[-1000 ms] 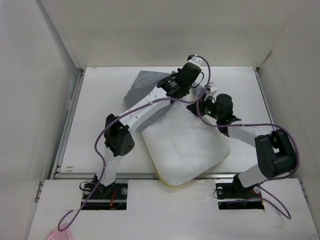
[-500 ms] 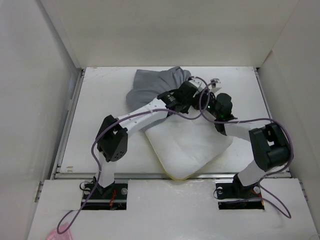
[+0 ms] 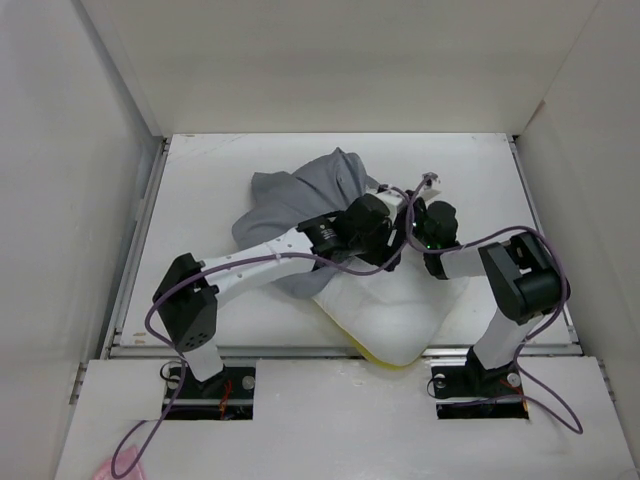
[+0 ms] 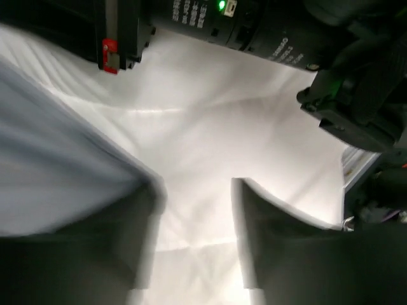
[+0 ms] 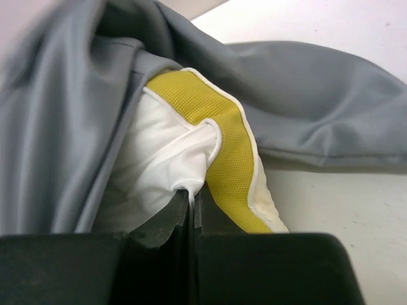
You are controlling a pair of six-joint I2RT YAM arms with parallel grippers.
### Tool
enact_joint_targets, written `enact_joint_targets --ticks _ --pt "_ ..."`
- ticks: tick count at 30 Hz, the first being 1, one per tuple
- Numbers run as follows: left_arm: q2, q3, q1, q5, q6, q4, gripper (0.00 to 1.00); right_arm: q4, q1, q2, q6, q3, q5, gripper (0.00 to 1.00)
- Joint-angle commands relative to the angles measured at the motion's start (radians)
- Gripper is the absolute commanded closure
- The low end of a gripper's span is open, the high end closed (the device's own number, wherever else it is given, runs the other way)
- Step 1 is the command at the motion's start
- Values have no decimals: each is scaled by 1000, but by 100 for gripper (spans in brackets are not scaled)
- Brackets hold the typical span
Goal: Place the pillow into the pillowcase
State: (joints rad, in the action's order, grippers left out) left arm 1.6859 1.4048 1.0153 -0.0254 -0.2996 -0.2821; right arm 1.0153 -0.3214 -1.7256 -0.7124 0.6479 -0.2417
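The white pillow (image 3: pixel 385 310) lies near the table's front, its yellow band (image 3: pixel 388 358) at the near edge. The wrinkled grey pillowcase (image 3: pixel 300 200) covers its far left end. In the right wrist view my right gripper (image 5: pixel 191 194) is shut on a pinch of the pillow's (image 5: pixel 162 152) white fabric beside the yellow band (image 5: pixel 222 140), with the pillowcase (image 5: pixel 70 127) draped around that corner. My left gripper (image 4: pixel 194 241) hovers open over white pillow fabric (image 4: pixel 210 127), with grey pillowcase cloth (image 4: pixel 57 171) by its left finger and nothing between the jaws.
Both wrists crowd together over the pillow's far right corner (image 3: pixel 400 230). White walls enclose the table (image 3: pixel 200 200) on the left, back and right. The right arm's black body (image 4: pixel 286 38) fills the top of the left wrist view.
My left gripper pulled the pillowcase from the far side toward the front over the pillow's end, then let go and opened. The pillow stayed near the front. The right gripper stayed shut.
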Motion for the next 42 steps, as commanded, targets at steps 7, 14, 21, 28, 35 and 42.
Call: enact_joint_targets --ticks 7,14,21,28,35,42 --pt "-69 117 -24 251 -156 -218 0 162 4 73 43 -36 -1 68" --pt "-257 22 -93 443 -347 -302 0 -284 4 305 275 -1 80 21" --pt "-302 -164 -115 374 -443 -290 0 -676 4 357 306 84 229 18" --pt "-152 -267 -141 242 -458 -172 0 -931 4 291 306 150 148 18" --pt "67 -138 -298 393 -340 -132 0 -917 -24 245 454 111 -371 21" --pt "257 213 -451 418 -178 -153 0 -882 -240 222 510 156 -491 21"
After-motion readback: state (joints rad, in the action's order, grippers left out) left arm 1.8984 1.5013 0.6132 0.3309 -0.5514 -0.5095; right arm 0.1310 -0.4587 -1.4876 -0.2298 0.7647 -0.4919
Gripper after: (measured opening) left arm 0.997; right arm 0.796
